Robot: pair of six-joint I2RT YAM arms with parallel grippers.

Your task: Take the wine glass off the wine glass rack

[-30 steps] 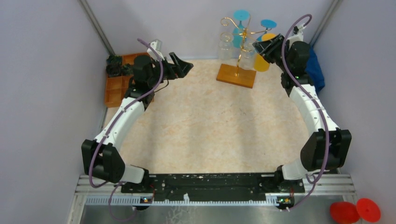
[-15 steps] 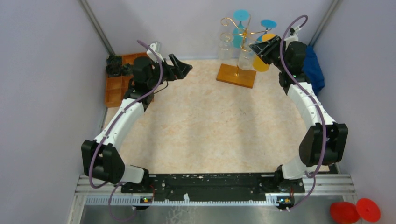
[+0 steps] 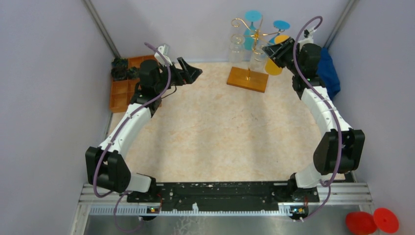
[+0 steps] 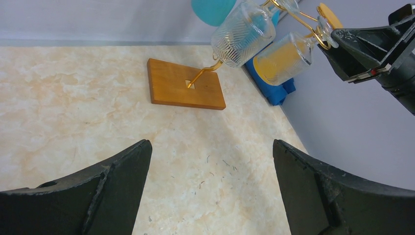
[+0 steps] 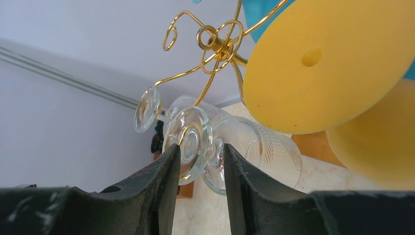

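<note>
Reaching from the near edge of the table [image 3: 210,127], both arms stretch toward its far side. As I judge it, the job is at its gripping step, since no glass is off the rack yet. The left gripper [image 3: 188,69] hovers over the far-left part of the table with its jaws spread wide and nothing between them, taking no part here.

Farther on, at the far edge right of centre, stands the wine glass rack [image 3: 248,78]. Its orange-brown wooden base lies flat on the table and its gold wire arms curl out from a central post. The right gripper [image 5: 200,152] is up among those arms. Its fingers stand narrowed on either side of the foot of a clear wine glass [image 5: 193,134], which hangs upside down with its foot caught on a wire arm. Whether the pads press on the glass or only flank it I cannot tell.

Most of the task is left: secure the hold, slide the foot out along the wire, and carry the glass clear.

The glass is colourless, with fine etched lines across the bowl, a short stem and a round foot. Another clear glass hangs just behind it and a yellow glass [image 5: 333,63] just beside, so room to move looks tight.
</note>
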